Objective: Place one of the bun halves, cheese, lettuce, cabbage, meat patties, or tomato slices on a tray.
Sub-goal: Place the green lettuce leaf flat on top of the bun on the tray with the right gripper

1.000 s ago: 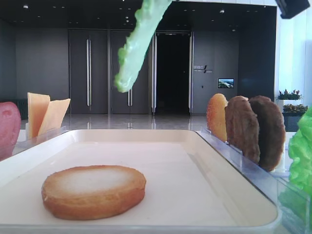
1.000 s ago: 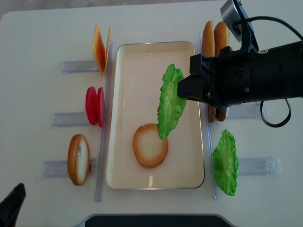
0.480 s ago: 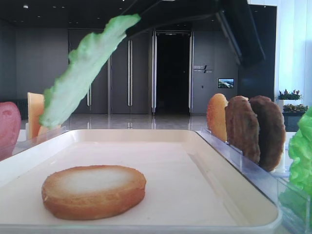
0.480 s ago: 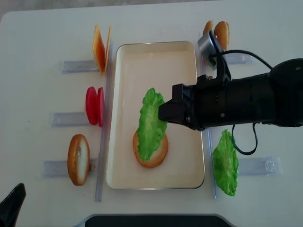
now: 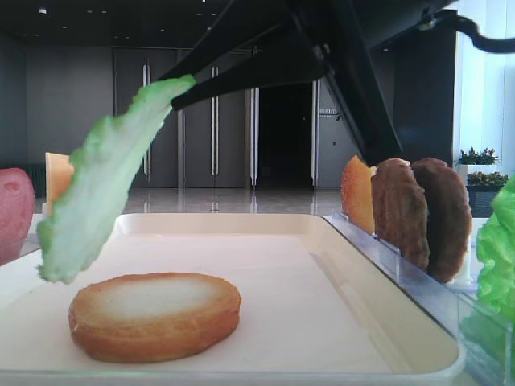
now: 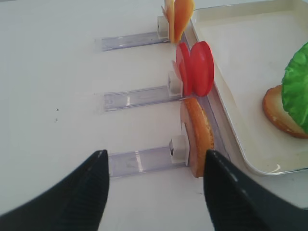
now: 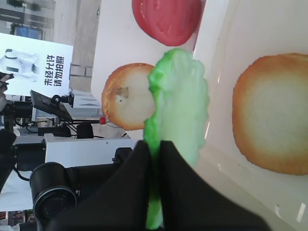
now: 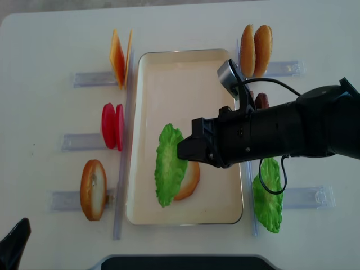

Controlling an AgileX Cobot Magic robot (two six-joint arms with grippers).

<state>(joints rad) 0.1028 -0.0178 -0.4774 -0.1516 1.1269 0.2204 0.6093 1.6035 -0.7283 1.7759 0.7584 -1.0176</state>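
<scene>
Your right tool (image 8: 181, 149) sits mid-frame in the overhead view, its jaws pinched tight on the upper edge of the lettuce (image 8: 169, 165). The leaf hangs tilted above the tray (image 8: 185, 59), its lower end over the left part of the bun half (image 8: 190, 181) that lies flat in the tray's lower middle. From the low front view the leaf (image 5: 105, 181) slants down to the left and is not touching the bun (image 5: 154, 315). Your left tool (image 6: 153, 187), at the bottom of its wrist view, stands wide open and holds nothing, above the worktop (image 6: 48, 96) near the upright bun (image 6: 198, 134) and tomato slices (image 6: 196, 68).
</scene>
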